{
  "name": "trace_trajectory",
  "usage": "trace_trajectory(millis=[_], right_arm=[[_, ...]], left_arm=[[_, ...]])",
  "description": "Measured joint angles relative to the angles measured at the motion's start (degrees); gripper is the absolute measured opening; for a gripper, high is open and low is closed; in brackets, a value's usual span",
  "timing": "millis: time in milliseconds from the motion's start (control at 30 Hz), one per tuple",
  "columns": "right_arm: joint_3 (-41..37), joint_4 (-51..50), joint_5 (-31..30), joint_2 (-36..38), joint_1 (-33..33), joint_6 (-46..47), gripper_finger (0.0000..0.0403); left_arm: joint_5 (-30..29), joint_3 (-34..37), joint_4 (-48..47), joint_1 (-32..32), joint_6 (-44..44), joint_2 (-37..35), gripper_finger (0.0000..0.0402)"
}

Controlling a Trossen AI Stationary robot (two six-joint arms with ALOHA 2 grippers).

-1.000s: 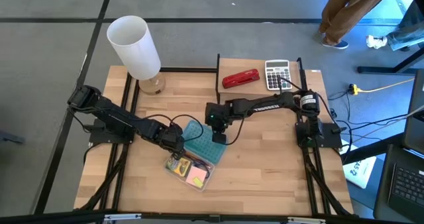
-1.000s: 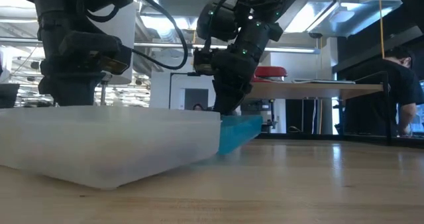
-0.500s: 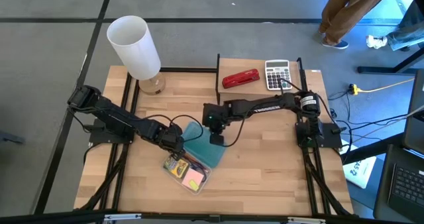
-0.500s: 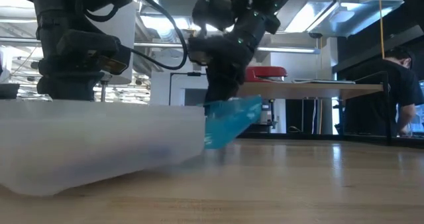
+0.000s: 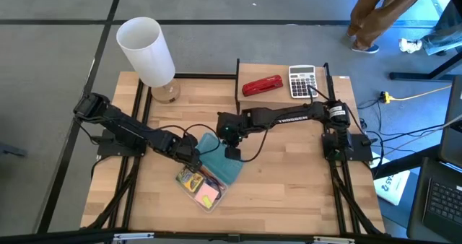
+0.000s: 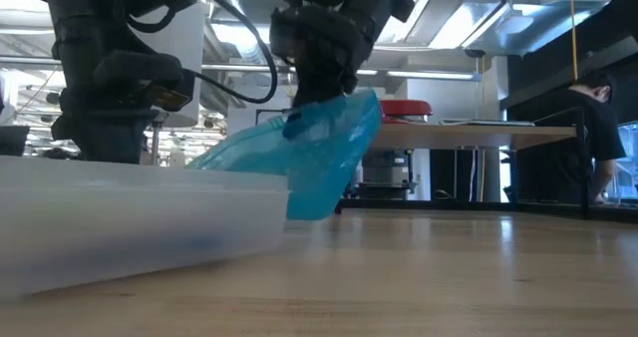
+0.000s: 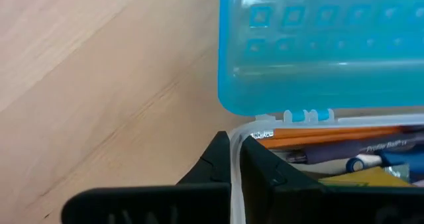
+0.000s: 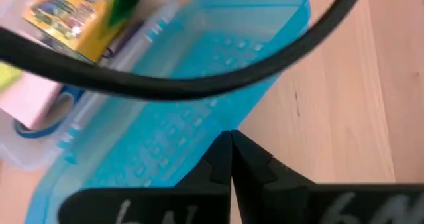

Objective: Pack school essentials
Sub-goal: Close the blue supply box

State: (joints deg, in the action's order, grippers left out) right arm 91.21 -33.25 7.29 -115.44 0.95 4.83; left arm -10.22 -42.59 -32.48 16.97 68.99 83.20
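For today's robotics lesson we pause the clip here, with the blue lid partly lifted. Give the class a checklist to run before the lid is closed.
1. Right gripper pushes the lid up from its outer side: ok, jaws shut.
2. Left gripper steadies the box: ok, pinching the clear rim.
3. Lid still joined at the hinge: ok.
4. Crayon box, pencils and sticky pad lie inside: ok.
5. Nothing sticks up above the rim: cannot tell.
6. Cable clear of the lid's path: cannot tell.
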Motion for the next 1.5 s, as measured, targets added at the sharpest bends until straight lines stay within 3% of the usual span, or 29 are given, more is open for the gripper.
trace_trajectory(millis=[433, 967, 1200, 1500], right_arm=[[7.4, -3.7, -0.5, 0.1, 2.5, 1.2, 0.0004], [7.8, 0.6, -0.9, 0.0, 5.6, 5.6, 0.0004], [7.7, 2.5, -0.7, -0.1, 5.7, 5.6, 0.0004], [7.6, 2.5, 0.4, -0.2, 5.9, 5.1, 0.0004]], left_arm=[[-4.6, 0.1, -0.3, -0.1, 1.6, 0.1, 0.0002], [-8.5, 0.1, -0.3, 0.0, 2.9, 0.2, 0.0002], [-8.3, 0.1, -0.3, -0.1, 2.1, 0.1, 0.0008], [-3.6, 0.0, -0.3, -0.2, -3.1, 0.0, 0.0048]])
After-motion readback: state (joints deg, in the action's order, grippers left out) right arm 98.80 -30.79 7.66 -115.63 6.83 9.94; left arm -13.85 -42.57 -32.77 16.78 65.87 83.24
